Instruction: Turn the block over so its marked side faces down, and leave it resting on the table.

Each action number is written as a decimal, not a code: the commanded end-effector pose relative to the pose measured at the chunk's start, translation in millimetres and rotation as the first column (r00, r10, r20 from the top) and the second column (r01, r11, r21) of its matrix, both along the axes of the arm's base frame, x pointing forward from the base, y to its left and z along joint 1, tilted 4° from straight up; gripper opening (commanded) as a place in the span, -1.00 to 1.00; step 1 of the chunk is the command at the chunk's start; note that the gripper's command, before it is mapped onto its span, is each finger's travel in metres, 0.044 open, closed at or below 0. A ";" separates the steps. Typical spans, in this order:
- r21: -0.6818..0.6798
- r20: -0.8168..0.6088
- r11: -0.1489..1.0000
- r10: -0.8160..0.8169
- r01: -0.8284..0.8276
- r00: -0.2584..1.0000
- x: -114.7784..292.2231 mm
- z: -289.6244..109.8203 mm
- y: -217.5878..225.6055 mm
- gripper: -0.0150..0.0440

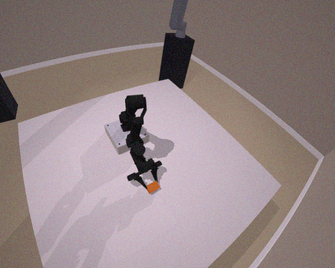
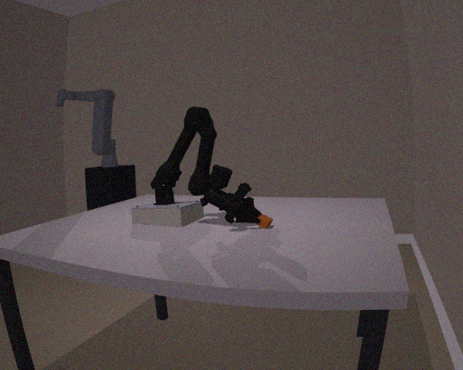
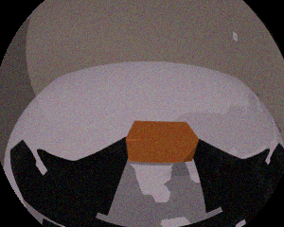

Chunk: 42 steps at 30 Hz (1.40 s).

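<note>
The orange block (image 1: 153, 187) (image 2: 265, 221) (image 3: 162, 143) is held between the two black fingers at the front of the arm. My gripper (image 1: 152, 185) (image 2: 260, 218) (image 3: 162, 142) is shut on it and slopes down and forward at a shallow angle. In the exterior view the block is tilted, with its lower corner at or just above the white table (image 1: 207, 173) (image 2: 335, 254) (image 3: 109, 95). A thin grey strip shows along its lower edge in the top view and wrist views; I cannot tell if it is a marking or a shadow. No marking is clear on the orange faces.
The arm's pale base box (image 1: 113, 134) (image 2: 156, 216) stands on the table behind the gripper. Beyond the table edge are a black pedestal (image 1: 176, 60) (image 2: 110, 186) with a grey arm (image 1: 177, 15) (image 2: 103, 123), and another dark pedestal (image 1: 0, 100) at the left.
</note>
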<state>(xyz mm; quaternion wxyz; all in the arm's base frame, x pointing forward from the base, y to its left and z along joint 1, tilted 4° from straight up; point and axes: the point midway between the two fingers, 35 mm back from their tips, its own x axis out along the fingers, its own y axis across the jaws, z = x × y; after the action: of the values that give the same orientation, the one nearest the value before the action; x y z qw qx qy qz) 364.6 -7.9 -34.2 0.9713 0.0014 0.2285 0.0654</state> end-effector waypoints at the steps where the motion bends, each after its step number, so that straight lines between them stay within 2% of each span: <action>1: 0.016 0.034 1.000 0.003 -0.003 0.999 -10.6 -1.9 2.0 -0.49; 20: 0.019 0.061 1.000 0.002 -0.003 0.998 -11.9 2.3 2.0 -0.49; 36: 0.019 0.061 1.000 0.002 -0.003 0.998 -11.9 2.3 2.0 0.93; 37: 0.019 0.061 1.000 0.002 -0.003 0.998 -11.9 2.3 2.0 1.00; 42: 0.019 0.061 1.000 0.002 -0.003 0.998 -11.9 2.3 2.0 1.00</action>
<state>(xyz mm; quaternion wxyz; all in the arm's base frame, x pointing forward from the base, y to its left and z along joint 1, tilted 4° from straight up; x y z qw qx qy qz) 353.4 -6.7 -31.0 0.9781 0.0043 0.1969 0.0669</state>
